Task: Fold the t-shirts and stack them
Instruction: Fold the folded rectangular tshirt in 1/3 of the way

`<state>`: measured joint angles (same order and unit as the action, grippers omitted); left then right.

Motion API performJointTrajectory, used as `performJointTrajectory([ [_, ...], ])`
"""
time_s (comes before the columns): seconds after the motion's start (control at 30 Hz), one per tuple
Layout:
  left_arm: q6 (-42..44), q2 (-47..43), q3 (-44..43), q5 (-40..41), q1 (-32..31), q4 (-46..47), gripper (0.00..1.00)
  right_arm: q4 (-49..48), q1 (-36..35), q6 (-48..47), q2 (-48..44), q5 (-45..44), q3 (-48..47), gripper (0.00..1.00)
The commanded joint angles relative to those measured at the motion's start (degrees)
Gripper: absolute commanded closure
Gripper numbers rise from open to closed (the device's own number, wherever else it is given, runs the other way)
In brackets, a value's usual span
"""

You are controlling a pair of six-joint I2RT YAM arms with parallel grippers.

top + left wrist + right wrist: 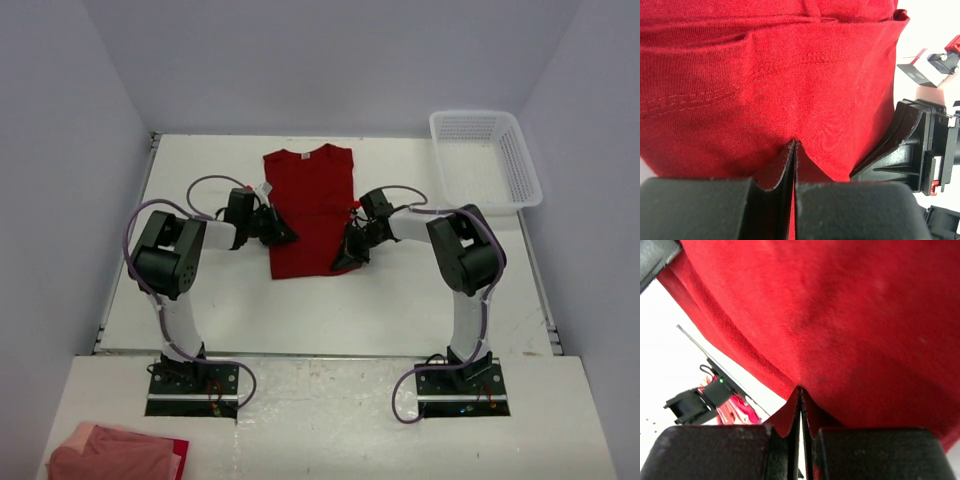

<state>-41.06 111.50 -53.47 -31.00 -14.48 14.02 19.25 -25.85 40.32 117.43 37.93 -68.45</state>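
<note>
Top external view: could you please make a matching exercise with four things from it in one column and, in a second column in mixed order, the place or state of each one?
Column one
1. red t-shirt
2. white basket
3. pink cloth
4. left tool

Column two
a. at the far right corner of the table
b. at the bottom left of the view, off the table
c. shut on the t-shirt's left edge
d. lying in the middle of the table

Pairs: 1-d, 2-a, 3-b, 4-c
</note>
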Motion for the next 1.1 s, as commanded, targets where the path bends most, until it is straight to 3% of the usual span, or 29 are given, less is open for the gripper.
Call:
performJointTrajectory([
  [0.0, 3.7, -0.9, 5.7, 6.0, -0.8, -5.0, 1.0, 1.4, -3.4, 0.6, 0.4, -8.8, 7.9, 1.0],
  [0.47, 1.6, -14.3, 21.4, 10.0, -6.7, -2.4, 1.0, -13.2, -12.7, 11.4, -9.2, -11.5, 26.3, 1.0],
  [0.97, -0.7, -37.1, 34.8, 14.1, -10.1, -7.1, 1.0, -23.5, -17.7, 16.2, -21.4, -14.6, 41.1, 1.0],
  [1.07, 1.0, -38.5, 33.5, 14.8, -10.2, -8.6, 1.0, -23.5, -20.6, 13.7, -24.0, -16.0, 40.9, 0.91],
])
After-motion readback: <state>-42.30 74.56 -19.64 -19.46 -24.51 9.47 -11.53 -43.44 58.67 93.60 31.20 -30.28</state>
